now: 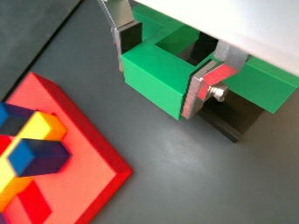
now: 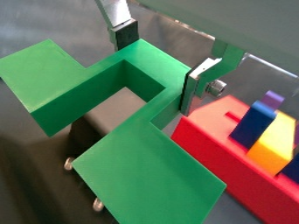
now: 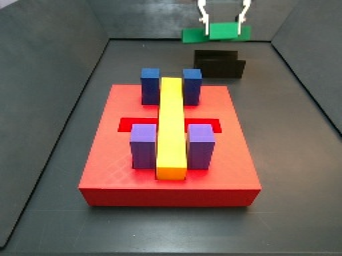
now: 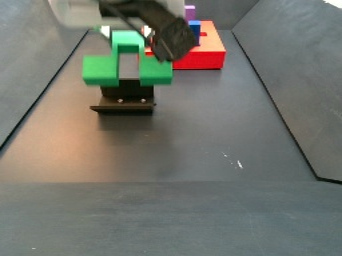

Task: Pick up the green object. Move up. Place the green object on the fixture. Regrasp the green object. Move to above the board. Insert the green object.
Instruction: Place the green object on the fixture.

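Green object point(image 2: 111, 83) reads to me as smooth matte plastic, flat with short square arms and a notch cut into its middle, and in both wrist views I see the gripper point(image 1: 166, 72) closed on it, the silver finger plates pressed against either side of the narrow middle section. In a side view the piece point(image 4: 123, 62) sits over the fixture point(image 4: 126, 101), a dark angular bracket on a base plate standing on the grey floor; I cannot tell whether the green plastic rests on the bracket or hangs just above it. In a wrist view only a dark corner of the fixture point(image 1: 233, 112) shows beneath the green arms, the rest covered. The gripper point(image 4: 147, 40) blurs in a side view and its upper body is cut off by the frame edge. From the far camera, the green piece point(image 3: 218, 33) shows as a thin strip between the fingers, just above the fixture point(image 3: 219, 62). The board point(image 3: 114, 170), a thick red rectangular slab with a recessed slot, lies well apart from it, carrying blue blocks point(image 3: 151, 84), purple blocks point(image 3: 144, 146) and a long yellow bar point(image 3: 171, 125) that hides much of the slot.
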Tool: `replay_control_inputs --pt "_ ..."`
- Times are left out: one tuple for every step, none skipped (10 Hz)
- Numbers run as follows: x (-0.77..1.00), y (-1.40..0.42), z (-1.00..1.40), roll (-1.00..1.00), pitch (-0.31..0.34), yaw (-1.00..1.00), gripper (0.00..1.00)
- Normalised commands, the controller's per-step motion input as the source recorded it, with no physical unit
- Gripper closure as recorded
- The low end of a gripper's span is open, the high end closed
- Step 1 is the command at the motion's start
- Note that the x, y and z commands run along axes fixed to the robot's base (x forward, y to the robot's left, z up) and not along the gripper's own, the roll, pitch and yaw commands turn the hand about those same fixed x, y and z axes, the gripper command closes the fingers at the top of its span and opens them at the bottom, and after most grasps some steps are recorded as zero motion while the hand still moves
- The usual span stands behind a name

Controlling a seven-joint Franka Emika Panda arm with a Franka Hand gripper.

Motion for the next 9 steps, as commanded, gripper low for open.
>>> replay_control_inputs --pt "0.09 0.02 -0.20 -0.04 0.000 0.00 1.00" --pt "0.12 0.00 -0.12 -0.33 -0.211 0.00 1.00" --pt "0.44 0.00 -0.08 -0.38 -0.257 0.00 1.00" --pt "0.54 0.00 -0.19 -0.27 -0.246 0.00 1.00" --pt "0.40 0.00 -0.27 -0.02 -0.111 0.00 1.00" --pt "0.07 0.00 -0.25 0.00 -0.066 0.00 1.00" --pt "0.00 0.02 -0.10 0.00 0.000 -0.08 1.00" --pt "-0.10 0.03 -0.03 0.00 0.000 -0.18 1.00" --pt "-0.11 0.02 -0.08 0.00 -0.003 -0.18 1.00"
